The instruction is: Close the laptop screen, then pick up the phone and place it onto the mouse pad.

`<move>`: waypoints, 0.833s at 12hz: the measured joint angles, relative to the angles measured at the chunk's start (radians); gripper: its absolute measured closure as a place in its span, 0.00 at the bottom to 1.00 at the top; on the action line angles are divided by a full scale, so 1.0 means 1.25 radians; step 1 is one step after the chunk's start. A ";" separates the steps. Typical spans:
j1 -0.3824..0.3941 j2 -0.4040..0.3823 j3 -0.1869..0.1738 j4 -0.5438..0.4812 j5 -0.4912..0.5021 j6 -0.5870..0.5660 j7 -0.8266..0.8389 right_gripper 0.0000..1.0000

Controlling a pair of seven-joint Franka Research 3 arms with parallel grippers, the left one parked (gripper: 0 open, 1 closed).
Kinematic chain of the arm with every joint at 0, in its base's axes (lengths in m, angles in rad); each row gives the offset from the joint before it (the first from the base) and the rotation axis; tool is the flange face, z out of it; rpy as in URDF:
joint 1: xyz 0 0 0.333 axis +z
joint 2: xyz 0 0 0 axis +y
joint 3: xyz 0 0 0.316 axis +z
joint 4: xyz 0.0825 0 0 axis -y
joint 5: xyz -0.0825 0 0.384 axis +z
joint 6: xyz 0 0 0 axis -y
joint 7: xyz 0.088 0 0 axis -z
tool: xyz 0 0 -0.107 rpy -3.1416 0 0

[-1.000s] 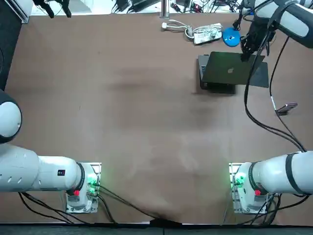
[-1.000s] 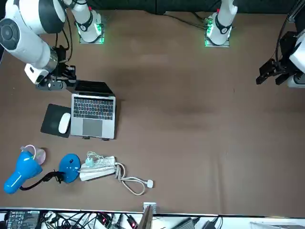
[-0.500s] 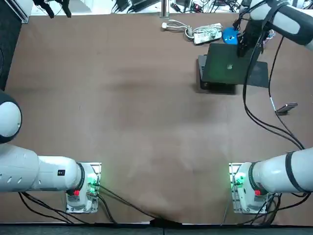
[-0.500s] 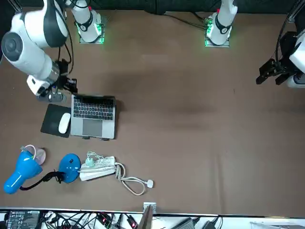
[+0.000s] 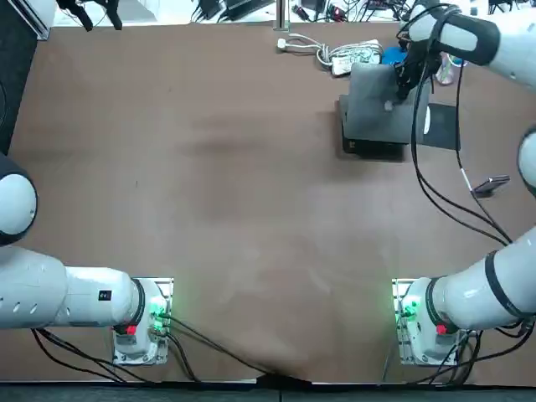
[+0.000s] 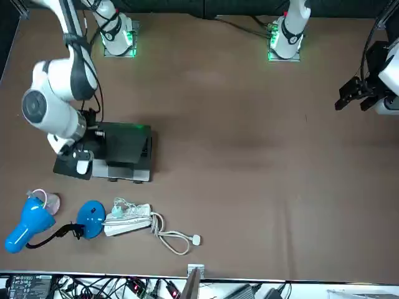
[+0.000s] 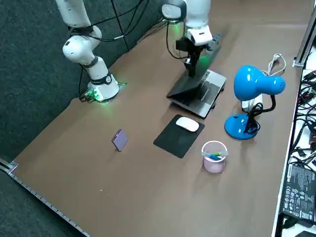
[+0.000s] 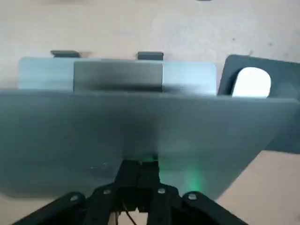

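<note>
Presses the smooth grey lid of the laptop (image 5: 373,117) near the worktop's far right corner, right gripper (image 8: 138,165) clenched empty. Seen sideways, half lowered (overhead hides that). Slim phone (image 7: 119,139) by the right edge, apart from the matte black mouse pad (image 7: 173,140).

1. Seen from overhead, a white power strip (image 5: 356,57) lies at 1 o'clock on the brown tabletop (image 5: 209,209). Its corded plug (image 5: 283,43) lies off toward 9 o'clock.
2. A blue desk lamp (image 7: 256,85) stands upright just at the strip's 3 o'clock.
3. A pink cup (image 7: 214,157) stands near the lamp's 3 o'clock, with something bluish inside.
4. A white mouse (image 7: 187,124) rests on the mouse pad (image 7: 175,143), at the lamp's 5 o'clock.
</note>
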 joint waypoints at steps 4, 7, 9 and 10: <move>-0.012 0.108 0.000 0.083 0.000 0.015 0.000 0.98; -0.022 0.120 -0.001 0.113 -0.001 -0.016 -0.023 0.98; -0.042 0.088 -0.003 0.129 -0.003 -0.101 -0.088 0.98; -0.061 0.063 -0.004 0.129 -0.003 -0.134 -0.150 0.96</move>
